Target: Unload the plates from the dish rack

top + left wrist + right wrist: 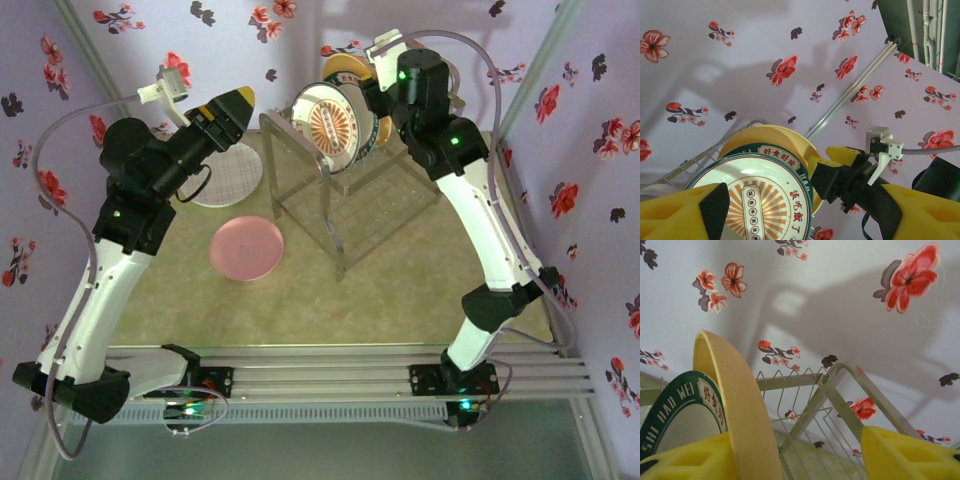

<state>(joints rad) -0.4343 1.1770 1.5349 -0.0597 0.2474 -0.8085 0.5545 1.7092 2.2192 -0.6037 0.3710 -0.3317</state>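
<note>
- While the dish rack stood on the table, three plates stood on edge in its top: a yellow plate behind, a green-rimmed plate in the middle, a sunburst plate in front.
- A pink plate and a grid plate lay flat just left of the rack, so those looked done.
- The right claw was at the rack's top, spread wide around the yellow plate's edge, not pinching yet.
- The left claw hung left of the rack, spread, with nothing in it.
- If the right claw squeezed only the thin edge, the plate could slip and fall; a crooked pull could bump the sunburst plate.
</note>
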